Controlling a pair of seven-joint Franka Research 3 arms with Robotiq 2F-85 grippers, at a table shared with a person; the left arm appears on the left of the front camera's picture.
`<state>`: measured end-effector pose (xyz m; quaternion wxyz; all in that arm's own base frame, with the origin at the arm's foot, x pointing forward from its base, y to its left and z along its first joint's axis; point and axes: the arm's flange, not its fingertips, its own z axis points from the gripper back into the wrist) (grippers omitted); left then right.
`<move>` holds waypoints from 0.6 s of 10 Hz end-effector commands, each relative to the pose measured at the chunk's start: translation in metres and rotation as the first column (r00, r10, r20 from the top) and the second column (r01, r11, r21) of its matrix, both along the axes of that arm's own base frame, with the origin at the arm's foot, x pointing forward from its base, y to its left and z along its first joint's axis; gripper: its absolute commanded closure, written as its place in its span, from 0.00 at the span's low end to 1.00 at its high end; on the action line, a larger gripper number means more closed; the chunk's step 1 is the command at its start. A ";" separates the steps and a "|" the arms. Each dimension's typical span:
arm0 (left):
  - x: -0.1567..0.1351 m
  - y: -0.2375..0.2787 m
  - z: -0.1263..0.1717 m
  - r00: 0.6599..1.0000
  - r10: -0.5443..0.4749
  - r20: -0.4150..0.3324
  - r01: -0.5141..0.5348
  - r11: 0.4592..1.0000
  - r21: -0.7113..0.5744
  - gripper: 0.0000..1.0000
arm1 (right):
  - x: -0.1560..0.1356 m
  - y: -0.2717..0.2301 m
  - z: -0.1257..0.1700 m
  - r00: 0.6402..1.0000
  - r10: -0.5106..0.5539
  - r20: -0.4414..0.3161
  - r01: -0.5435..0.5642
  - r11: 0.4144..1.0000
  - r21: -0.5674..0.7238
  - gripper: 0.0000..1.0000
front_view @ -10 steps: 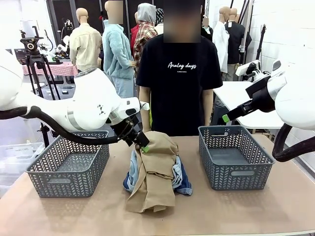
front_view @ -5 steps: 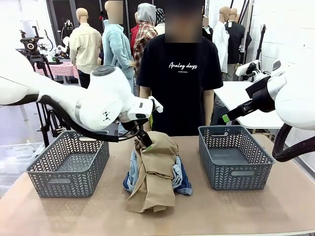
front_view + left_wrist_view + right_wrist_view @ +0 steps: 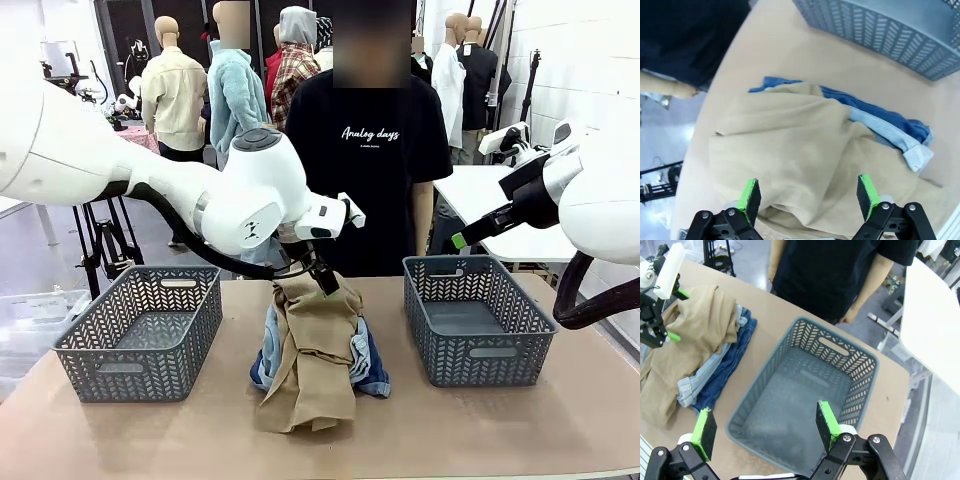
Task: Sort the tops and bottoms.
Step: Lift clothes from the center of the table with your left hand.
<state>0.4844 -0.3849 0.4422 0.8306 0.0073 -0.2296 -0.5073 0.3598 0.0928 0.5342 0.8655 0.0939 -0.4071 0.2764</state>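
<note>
A heap of clothes lies mid-table. A long tan top (image 3: pixel 312 345) drapes over dark blue denim bottoms (image 3: pixel 373 368) and a pale denim piece (image 3: pixel 270 345). My left gripper (image 3: pixel 322 278) hangs open just over the heap's far end. In the left wrist view its gripper (image 3: pixel 807 197) straddles the tan top (image 3: pixel 790 155) without touching it, with dark denim (image 3: pixel 875 114) and a pale cuff (image 3: pixel 912 155) beyond. My right gripper (image 3: pixel 462 238) is open, high above the right basket (image 3: pixel 475 345). The right wrist view shows that gripper (image 3: pixel 765 429) over the basket (image 3: pixel 805 400).
A second grey basket (image 3: pixel 140 335) stands at the table's left. A person in a black printed T-shirt (image 3: pixel 365 150) stands at the far edge behind the heap. A white table (image 3: pixel 500 200) is off to the right. Bare tabletop (image 3: pixel 480 430) lies in front.
My left arm has swung to the right, carrying its open gripper along the heap's far end. The right arm and the clothes have stayed put.
</note>
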 end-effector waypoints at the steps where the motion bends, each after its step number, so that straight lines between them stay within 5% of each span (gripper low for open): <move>1: 0.005 0.001 0.007 0.996 0.062 -0.056 -0.062 0.998 0.010 0.00 | 0.001 -0.001 -0.002 1.000 0.010 -0.003 -0.010 1.000 0.004 0.00; 6: 0.026 0.010 -0.016 0.996 0.060 -0.065 -0.059 0.998 0.023 0.00 | 0.001 -0.001 -0.002 1.000 0.010 -0.003 -0.010 1.000 0.004 0.00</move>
